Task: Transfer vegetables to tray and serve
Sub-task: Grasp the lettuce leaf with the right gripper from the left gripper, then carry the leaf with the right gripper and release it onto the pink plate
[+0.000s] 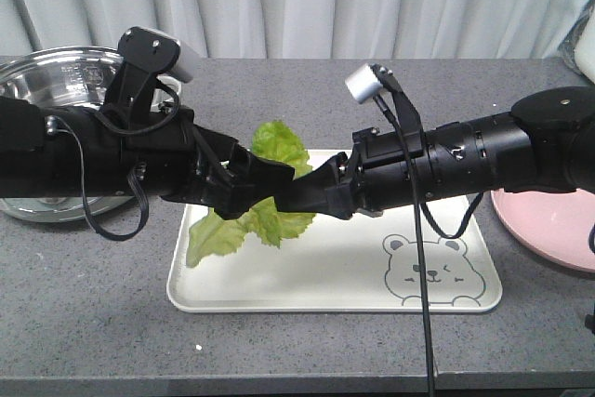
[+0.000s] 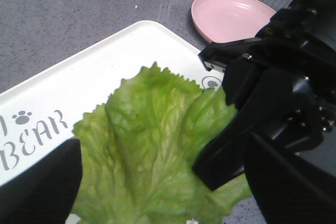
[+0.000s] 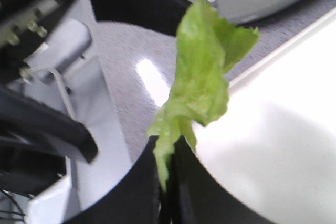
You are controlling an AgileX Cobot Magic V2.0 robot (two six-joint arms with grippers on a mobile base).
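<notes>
The vegetables are one frilly green lettuce leaf point(image 1: 270, 216) hanging over the left end of the cream tray point(image 1: 325, 290). My right gripper point(image 1: 305, 194) reaches in from the right and is shut on the leaf's narrow end point(image 3: 167, 148), which is pinched between its black fingers. My left gripper point(image 1: 253, 178) comes from the left and stands open around the leaf point(image 2: 152, 145); one black finger point(image 2: 39, 184) shows at the lower left of its wrist view. The right gripper's fingers point(image 2: 231, 129) press at the leaf's right edge. Whether the leaf's lower tip touches the tray point(image 2: 79, 82) I cannot tell.
A round pink plate point(image 1: 548, 225) sits right of the tray, also in the left wrist view point(image 2: 231, 17). A large steel pot point(image 1: 46, 72) stands at the back left behind the left arm. Grey counter surrounds the tray. A winking bear drawing point(image 1: 429, 271) marks the tray's right end.
</notes>
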